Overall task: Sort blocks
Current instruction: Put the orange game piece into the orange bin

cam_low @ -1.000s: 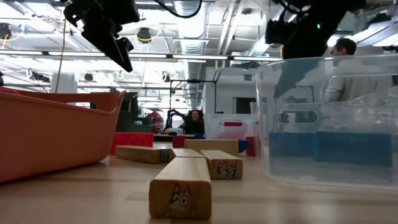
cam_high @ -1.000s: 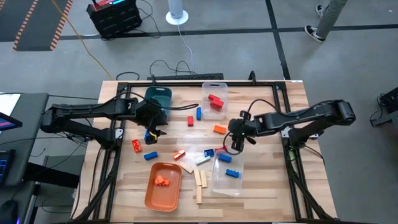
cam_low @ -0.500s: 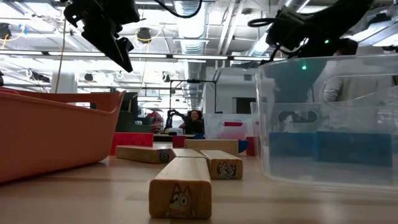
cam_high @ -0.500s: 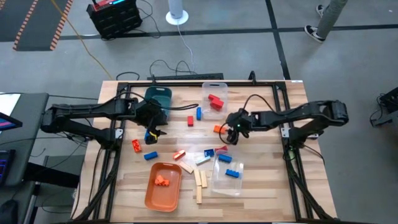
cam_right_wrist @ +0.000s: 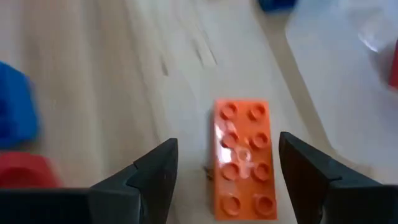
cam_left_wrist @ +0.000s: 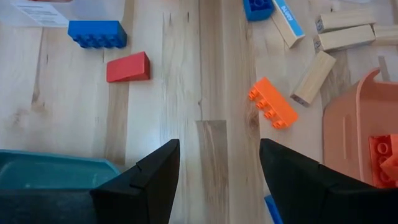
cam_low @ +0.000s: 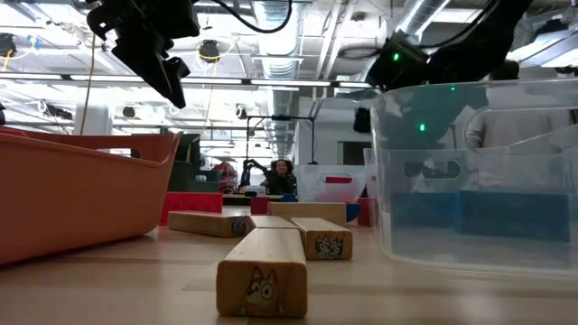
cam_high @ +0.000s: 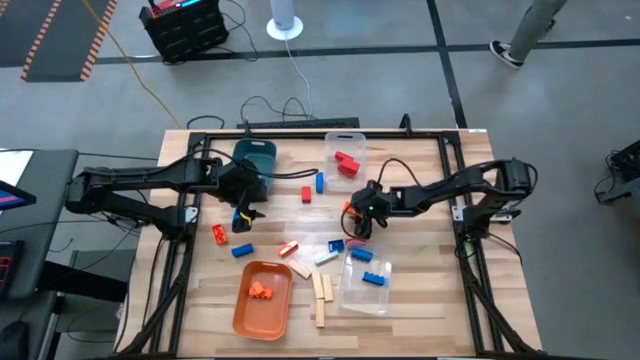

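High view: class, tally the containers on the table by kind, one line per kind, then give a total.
Clear plastic bins: 2
Orange tray: 1
Teal tray: 1
Total: 4

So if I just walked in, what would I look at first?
Probably the right gripper, open right over an orange brick in the middle of the table. Next, the big orange tray at the front and the wooden blocks beside it. The left gripper waits, open, near the teal tray.
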